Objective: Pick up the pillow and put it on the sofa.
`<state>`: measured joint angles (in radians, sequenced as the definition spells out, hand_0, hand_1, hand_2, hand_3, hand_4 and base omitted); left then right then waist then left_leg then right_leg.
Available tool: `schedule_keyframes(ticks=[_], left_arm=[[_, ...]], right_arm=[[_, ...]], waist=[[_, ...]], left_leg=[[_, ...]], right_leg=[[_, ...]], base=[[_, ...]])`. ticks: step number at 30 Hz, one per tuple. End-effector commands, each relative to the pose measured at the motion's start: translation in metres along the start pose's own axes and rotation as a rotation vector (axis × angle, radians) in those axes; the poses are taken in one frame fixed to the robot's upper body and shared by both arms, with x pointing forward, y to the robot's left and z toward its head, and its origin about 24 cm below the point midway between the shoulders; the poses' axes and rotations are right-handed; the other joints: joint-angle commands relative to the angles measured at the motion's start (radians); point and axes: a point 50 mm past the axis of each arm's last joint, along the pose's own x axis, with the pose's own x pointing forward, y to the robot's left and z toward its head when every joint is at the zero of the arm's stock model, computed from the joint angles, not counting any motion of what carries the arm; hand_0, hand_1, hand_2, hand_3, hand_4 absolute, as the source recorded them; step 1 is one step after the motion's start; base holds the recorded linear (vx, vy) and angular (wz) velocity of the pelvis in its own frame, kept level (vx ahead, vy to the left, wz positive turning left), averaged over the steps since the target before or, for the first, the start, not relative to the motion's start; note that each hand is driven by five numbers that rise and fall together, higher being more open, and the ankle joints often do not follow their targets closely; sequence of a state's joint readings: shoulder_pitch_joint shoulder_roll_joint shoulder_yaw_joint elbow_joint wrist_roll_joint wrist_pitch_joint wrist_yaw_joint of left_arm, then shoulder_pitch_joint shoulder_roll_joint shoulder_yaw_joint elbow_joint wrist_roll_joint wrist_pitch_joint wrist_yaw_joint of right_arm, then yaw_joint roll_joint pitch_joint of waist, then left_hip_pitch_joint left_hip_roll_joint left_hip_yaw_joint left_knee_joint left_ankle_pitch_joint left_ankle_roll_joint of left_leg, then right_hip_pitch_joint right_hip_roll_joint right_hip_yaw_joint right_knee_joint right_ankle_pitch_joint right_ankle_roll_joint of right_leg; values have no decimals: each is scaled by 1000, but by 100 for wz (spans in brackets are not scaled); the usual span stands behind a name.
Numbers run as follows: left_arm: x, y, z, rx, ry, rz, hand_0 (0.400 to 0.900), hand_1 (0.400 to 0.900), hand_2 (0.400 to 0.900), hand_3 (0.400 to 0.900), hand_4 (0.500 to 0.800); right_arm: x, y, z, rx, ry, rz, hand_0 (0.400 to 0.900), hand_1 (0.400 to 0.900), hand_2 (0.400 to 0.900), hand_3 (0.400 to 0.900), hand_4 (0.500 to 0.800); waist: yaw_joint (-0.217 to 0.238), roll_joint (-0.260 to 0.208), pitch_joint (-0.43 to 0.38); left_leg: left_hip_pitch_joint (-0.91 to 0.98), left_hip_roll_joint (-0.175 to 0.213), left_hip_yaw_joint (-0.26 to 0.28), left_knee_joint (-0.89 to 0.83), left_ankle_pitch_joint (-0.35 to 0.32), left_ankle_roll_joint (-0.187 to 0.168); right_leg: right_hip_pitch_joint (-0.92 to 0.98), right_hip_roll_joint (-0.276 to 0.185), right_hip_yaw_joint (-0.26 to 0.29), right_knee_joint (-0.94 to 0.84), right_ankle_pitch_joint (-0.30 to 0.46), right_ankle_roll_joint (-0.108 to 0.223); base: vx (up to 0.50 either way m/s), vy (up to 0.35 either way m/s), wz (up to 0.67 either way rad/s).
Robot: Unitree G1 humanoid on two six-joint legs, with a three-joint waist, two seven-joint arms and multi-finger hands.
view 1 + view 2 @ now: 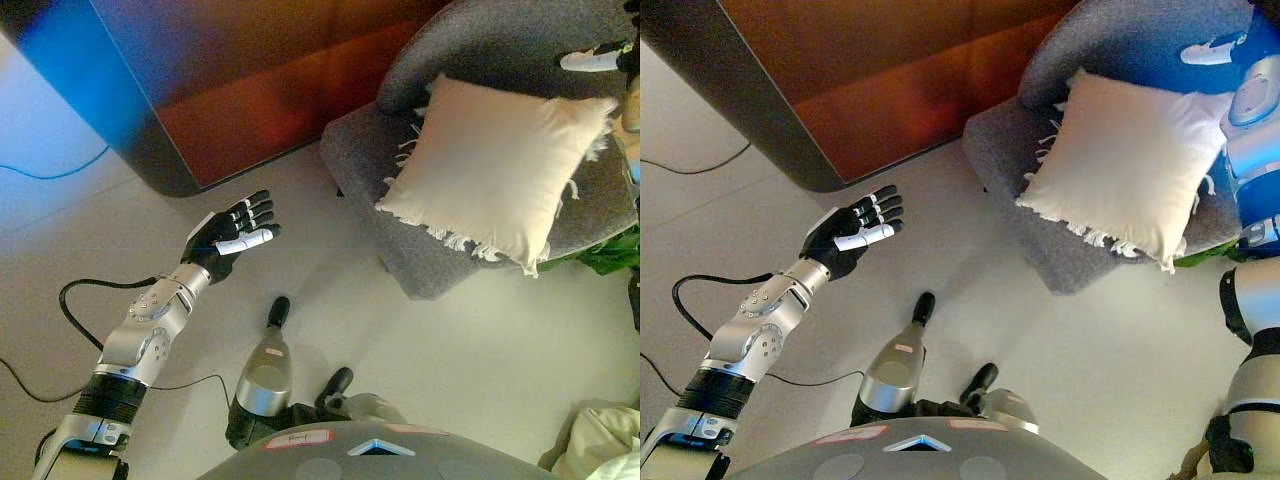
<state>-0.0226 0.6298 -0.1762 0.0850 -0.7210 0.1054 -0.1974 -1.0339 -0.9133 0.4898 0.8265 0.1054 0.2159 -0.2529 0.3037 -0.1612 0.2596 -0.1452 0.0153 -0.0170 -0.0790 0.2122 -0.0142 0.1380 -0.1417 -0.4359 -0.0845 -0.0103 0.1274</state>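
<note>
Pillow: we see the cream pillow point(495, 170) lying on the grey sofa point(365, 150), tilted, its upper edge leaning against the backrest and its fringed lower corner reaching past the front edge of the seat.
Left hand: our left hand point(235, 232) hangs over the bare floor point(330, 300), well apart from the sofa, fingers spread and relaxed, holding nothing.
Right hand: our right hand point(600, 58) shows only at the upper right edge, above the pillow's top corner by the backrest; the fingers are spread, but we cannot tell whether they touch the pillow.
Done so far: we judge the main work finished, since the pillow is off the floor and carried by the seat.
Left to do: as far as we can see, only clearing the right arm from the pillow and perhaps nudging the pillow further back, because its lower corner overhangs the seat.
Risk: we think a careless pull of the right arm could drag the pillow forward off the seat.
</note>
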Motion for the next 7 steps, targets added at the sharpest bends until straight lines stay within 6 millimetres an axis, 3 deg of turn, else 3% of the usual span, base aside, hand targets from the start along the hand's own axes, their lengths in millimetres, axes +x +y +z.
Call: schedule_keyframes(ticks=[1, 7], left_arm=[[4, -23, 20, 21, -159, -101, 900, 900, 900, 900, 800], [2, -22, 11, -13, -161, -54, 900, 900, 900, 900, 800]], right_arm=[[-5, -14, 10, 27, -104, -121, 900, 900, 900, 900, 800], [-42, 35, -4, 111, -181, -1, 900, 900, 900, 900, 800]], waist=[[-34, 27, -112], [-96, 47, -138]], left_leg=[[116, 18, 36, -8, -173, -8], [162, 24, 86, -8, -193, 2]], right_leg=[[-51, 9, 24, 50, 48, 6], [-41, 4, 65, 56, 46, 9]], base=[[57, 71, -22], [0, 52, -27]])
